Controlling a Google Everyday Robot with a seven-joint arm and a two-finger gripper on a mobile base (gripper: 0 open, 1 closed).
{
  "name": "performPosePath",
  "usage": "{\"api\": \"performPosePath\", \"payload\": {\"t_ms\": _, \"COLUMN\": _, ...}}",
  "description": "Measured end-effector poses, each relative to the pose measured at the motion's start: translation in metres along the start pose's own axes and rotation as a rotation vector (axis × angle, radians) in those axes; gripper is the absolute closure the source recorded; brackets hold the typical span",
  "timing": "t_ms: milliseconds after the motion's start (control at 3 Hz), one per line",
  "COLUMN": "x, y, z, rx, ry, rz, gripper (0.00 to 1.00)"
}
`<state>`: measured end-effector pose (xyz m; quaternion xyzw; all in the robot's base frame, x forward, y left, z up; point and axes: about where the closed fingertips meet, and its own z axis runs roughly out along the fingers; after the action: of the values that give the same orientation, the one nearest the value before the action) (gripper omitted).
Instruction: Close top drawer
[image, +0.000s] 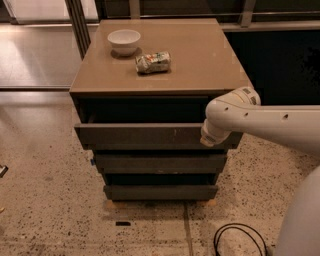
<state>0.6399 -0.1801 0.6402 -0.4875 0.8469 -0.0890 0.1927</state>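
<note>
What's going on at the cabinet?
The robot arm's gripper is at the right end of the top drawer front, seemingly pushing it in. The drawer is partly open, sticking out from under the tan cabinet top. A white bowl and a crumpled packet sit on top, untouched.

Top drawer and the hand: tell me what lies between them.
Nothing shows in the camera view: the hand is up against the front of the top drawer, near its right end, with no object between.
</note>
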Motion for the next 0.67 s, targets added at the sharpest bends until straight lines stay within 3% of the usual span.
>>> {"api": "performPosePath", "payload": {"t_ms": 667, "x": 0.028, "y": -0.05, "z": 0.033, "rx": 0.065, "ry": 0.086, "rz": 0.121, "gripper": 1.0}}
